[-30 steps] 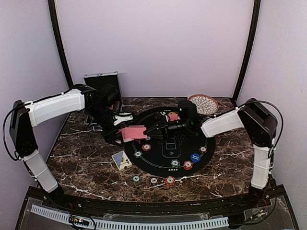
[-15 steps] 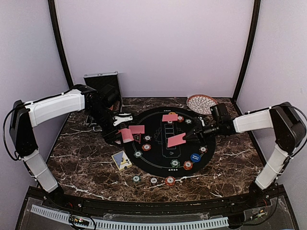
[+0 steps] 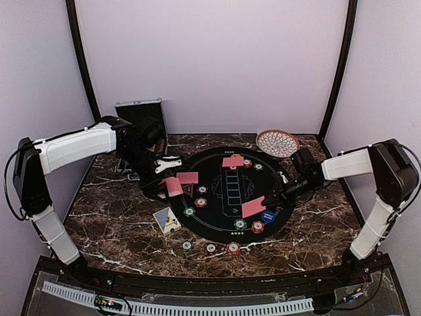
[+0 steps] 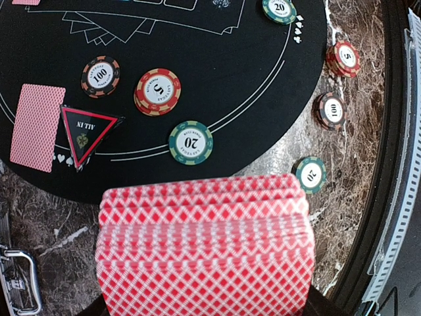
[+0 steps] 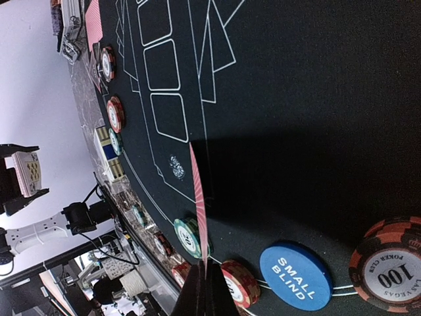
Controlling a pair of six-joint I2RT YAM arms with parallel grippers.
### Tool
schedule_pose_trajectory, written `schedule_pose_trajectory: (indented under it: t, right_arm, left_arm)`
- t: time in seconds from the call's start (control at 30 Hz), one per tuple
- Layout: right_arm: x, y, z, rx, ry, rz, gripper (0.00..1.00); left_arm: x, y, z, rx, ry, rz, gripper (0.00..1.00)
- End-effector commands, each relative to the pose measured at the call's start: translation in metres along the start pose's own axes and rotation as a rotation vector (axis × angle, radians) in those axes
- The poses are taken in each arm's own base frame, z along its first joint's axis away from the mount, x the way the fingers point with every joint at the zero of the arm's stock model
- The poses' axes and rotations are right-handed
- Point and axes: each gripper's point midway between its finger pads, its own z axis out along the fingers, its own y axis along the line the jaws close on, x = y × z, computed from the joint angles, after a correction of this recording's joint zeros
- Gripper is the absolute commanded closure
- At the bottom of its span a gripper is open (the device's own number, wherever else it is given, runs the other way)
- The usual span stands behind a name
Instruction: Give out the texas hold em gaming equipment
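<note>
My left gripper [image 3: 164, 180] holds a deck of red-backed cards [image 4: 204, 250] over the left edge of the round black mat [image 3: 223, 191]. One card [image 4: 37, 126] lies on the mat beside the red-edged black triangle marker [image 4: 89, 131]. Another card [image 3: 233, 161] lies at the mat's far side. My right gripper [image 3: 275, 196] is shut on a single card [image 5: 199, 204], held edge-on low over the mat's right side, next to the blue "small blind" chip [image 5: 295, 275]. Several poker chips [image 4: 158, 91] lie on the mat and near its front rim.
A round woven dish [image 3: 278, 143] sits at the back right. A silver case [image 3: 139, 118] stands open at the back left. A small card box [image 3: 167, 220] lies on the marble left of the mat. Three chips [image 3: 210, 248] lie on the marble in front.
My right gripper has carried one card away from the deck, across the mat to its right side and down beside the blue chip. The left arm and its deck have stayed put.
</note>
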Motion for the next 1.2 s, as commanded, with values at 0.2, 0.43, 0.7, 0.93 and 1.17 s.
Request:
schedule_pose_trajectory:
  t: [0.2, 0.43, 0.7, 0.93, 1.17]
  right_arm:
    - [-0.01, 0.012, 0.02, 0.073, 0.015, -0.092, 1.0]
    - [-0.022, 0.006, 0.014, 0.18, -0.019, -0.13, 0.92]
    - [-0.019, -0.005, 0.001, 0.284, -0.028, -0.161, 0.76]
    - [-0.031, 0.022, -0.014, 0.254, -0.107, -0.194, 0.51]
    - [-0.029, 0.119, 0.003, -0.059, -0.135, -0.249, 0.25]
  left_arm:
    - [-0.006, -0.006, -0.016, 0.006, -0.038, 0.013, 1.0]
    - [-0.005, -0.007, -0.017, 0.006, -0.036, 0.014, 1.0]
    - [-0.005, -0.009, -0.018, 0.009, -0.037, 0.014, 1.0]
    - [-0.005, -0.009, -0.018, 0.009, -0.04, 0.014, 1.0]
    - [-0.009, -0.007, -0.021, -0.002, -0.055, 0.016, 1.0]
